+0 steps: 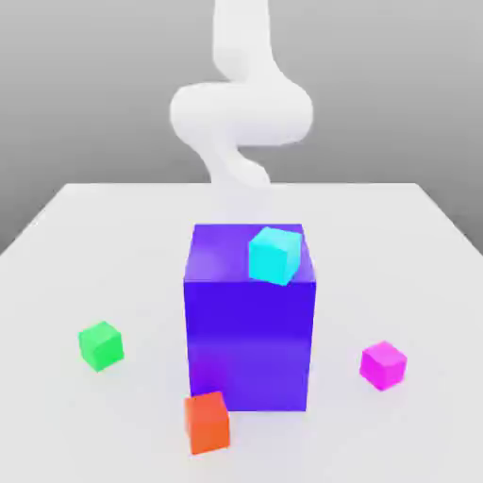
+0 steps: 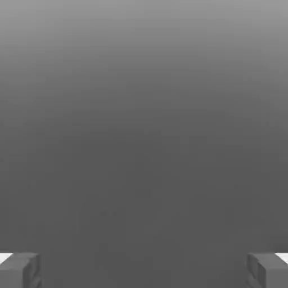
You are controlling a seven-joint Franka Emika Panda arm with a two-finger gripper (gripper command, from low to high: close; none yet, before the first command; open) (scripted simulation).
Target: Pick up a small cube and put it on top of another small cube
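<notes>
With my gripper spread wide on nothing, the small magenta-pink cube sits at the big blue-violet block's four o'clock, the small green cube at its eight, so I risk clipping that block crossing over.

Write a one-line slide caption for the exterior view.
White arm behind a blue-violet block topped by a cyan cube; green cube, magenta cube and orange-red cube on the table.
</notes>
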